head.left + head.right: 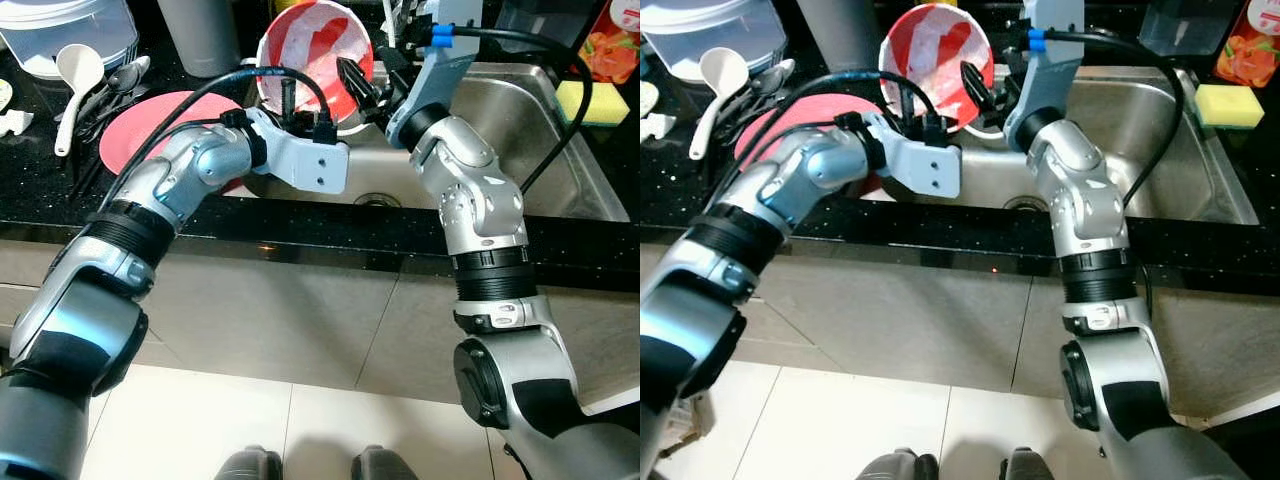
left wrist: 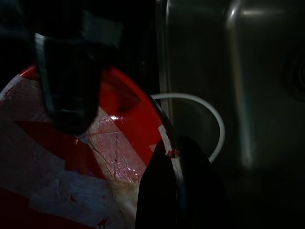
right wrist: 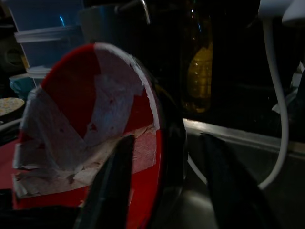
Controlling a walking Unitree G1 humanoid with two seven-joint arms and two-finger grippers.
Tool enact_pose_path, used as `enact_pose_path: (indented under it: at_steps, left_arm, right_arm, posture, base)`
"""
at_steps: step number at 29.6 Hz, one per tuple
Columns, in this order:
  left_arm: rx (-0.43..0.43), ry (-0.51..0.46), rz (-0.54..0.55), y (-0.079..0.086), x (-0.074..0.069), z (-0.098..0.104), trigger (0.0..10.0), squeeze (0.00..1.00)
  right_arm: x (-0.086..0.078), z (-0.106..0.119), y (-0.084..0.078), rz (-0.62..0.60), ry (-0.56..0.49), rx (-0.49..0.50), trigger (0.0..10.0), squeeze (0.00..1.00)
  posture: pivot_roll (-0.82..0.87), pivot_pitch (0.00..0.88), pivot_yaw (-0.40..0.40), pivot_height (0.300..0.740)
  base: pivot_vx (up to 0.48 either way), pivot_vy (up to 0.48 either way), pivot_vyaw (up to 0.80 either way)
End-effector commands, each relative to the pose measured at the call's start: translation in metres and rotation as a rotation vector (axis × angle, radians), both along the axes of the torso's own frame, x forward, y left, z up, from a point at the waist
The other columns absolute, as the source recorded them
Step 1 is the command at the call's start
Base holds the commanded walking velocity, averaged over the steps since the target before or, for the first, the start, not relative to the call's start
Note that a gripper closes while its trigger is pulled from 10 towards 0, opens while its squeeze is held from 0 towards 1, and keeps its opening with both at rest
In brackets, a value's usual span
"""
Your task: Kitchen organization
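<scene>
A red bowl with white patches inside is held tilted on edge at the sink's back left corner. From below, my left gripper is shut on its lower rim. In the left wrist view its two fingertips pinch the red rim. My right gripper is at the bowl's right edge, open. In the right wrist view one finger lies over the bowl's inside, the other finger is outside it, and the rim runs between them.
The steel sink with its drain lies ahead. A pink plate, a white spoon and a white container sit on the black counter to the left. A yellow sponge rests at the right.
</scene>
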State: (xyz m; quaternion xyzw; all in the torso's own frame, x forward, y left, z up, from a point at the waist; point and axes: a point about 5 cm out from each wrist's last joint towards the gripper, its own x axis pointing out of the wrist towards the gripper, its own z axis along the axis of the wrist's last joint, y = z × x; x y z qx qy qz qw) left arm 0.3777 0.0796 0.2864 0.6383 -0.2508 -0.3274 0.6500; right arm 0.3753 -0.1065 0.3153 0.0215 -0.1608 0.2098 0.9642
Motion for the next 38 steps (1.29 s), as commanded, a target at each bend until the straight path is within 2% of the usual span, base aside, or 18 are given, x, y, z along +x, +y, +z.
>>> enact_pose_path:
  at_steps: [1, 14, 15, 16, 17, 18, 21, 22, 23, 24, 26, 30, 34, 38]
  left_arm:
    - [0.021, -0.013, -0.015, -0.003, -0.001, -0.001, 10.0, 0.0]
    - [0.043, -0.05, -0.028, -0.004, -0.003, -0.004, 10.0, 0.0]
    - [0.03, -0.051, -0.032, -0.005, -0.003, -0.003, 10.0, 1.0]
    - [0.02, -0.051, -0.034, -0.005, -0.003, -0.002, 10.0, 1.0]
    - [0.004, -0.049, -0.035, -0.005, -0.003, 0.0, 10.0, 1.0]
    - [-0.013, -0.062, -0.033, -0.006, -0.002, 0.002, 10.0, 1.0]
    - [-0.045, -0.089, -0.027, -0.007, -0.002, 0.006, 10.0, 1.0]
    - [-0.061, -0.092, -0.026, -0.007, -0.002, 0.008, 10.0, 0.04]
    - [-0.107, -0.117, -0.034, -0.008, -0.003, 0.012, 10.0, 0.0]
    - [-0.107, -0.117, -0.034, -0.008, -0.003, 0.012, 10.0, 0.0]
    - [-0.172, -0.143, -0.044, -0.008, -0.005, 0.019, 10.0, 0.0]
    - [-0.196, -0.105, -0.069, -0.007, -0.011, 0.015, 10.0, 0.0]
    - [-0.177, -0.038, -0.055, 0.0, -0.017, 0.001, 10.0, 0.0]
    - [-0.421, 0.044, 0.058, 0.02, -0.013, 0.01, 10.0, 0.0]
  right_arm:
    - [0.001, 0.0, 0.004, 0.007, 0.017, -0.006, 0.0, 0.0]
    - [0.003, -0.001, 0.0, -0.033, 0.027, -0.005, 0.0, 0.0]
    - [0.003, -0.001, 0.0, -0.036, 0.027, -0.011, 0.0, 0.0]
    - [0.003, -0.001, 0.0, -0.038, 0.026, -0.016, 0.0, 0.0]
    - [0.003, -0.002, 0.0, -0.043, 0.025, -0.023, 7.3, 0.0]
    - [0.003, -0.002, 0.0, -0.045, 0.025, -0.026, 10.0, 0.0]
    - [0.004, -0.002, 0.001, -0.05, 0.025, -0.028, 10.0, 0.0]
    - [0.004, -0.003, 0.001, -0.053, 0.026, -0.028, 10.0, 0.0]
    - [0.004, -0.004, -0.001, -0.069, 0.03, -0.03, 10.0, 0.0]
    - [0.004, -0.004, -0.001, -0.069, 0.03, -0.03, 10.0, 0.0]
    - [0.007, -0.006, -0.005, -0.113, 0.04, -0.023, 10.0, 0.0]
    - [0.012, -0.007, -0.015, -0.19, 0.051, -0.003, 10.0, 0.0]
    - [0.025, -0.003, -0.043, -0.352, 0.061, 0.025, 10.0, 0.0]
    - [0.03, -0.007, -0.05, -0.391, 0.063, -0.019, 10.0, 0.0]
  posture:
    - [-0.04, 0.102, 0.07, 0.74]
    - [-0.03, 0.105, 0.07, 0.74]
    - [-0.03, 0.105, 0.07, 0.74]
    - [-0.03, 0.106, 0.071, 0.74]
    - [-0.03, 0.106, 0.071, 0.74]
    - [-0.03, 0.106, 0.071, 0.74]
    - [-0.03, 0.107, 0.071, 0.74]
    - [-0.03, 0.107, 0.071, 0.74]
    - [-0.03, 0.107, 0.072, 0.74]
    - [-0.03, 0.107, 0.072, 0.74]
    - [-0.03, 0.108, 0.071, 0.74]
    - [-0.03, 0.109, 0.073, 0.74]
    - [-0.03, 0.106, 0.061, 0.74]
    - [-0.02, 0.104, 0.061, 0.74]
  base:
    - [0.0, 0.0, 0.0]
    - [0.0, 0.0, 0.0]
    - [0.0, 0.0, 0.0]
    - [0.0, 0.0, 0.0]
    - [0.0, 0.0, 0.0]
    - [0.0, 0.0, 0.0]
    - [0.0, 0.0, 0.0]
    - [0.0, 0.0, 0.0]
    - [0.0, 0.0, 0.0]
    - [0.0, 0.0, 0.0]
    - [0.0, 0.0, 0.0]
    - [0.0, 0.0, 0.0]
    - [0.0, 0.0, 0.0]
    - [0.0, 0.0, 0.0]
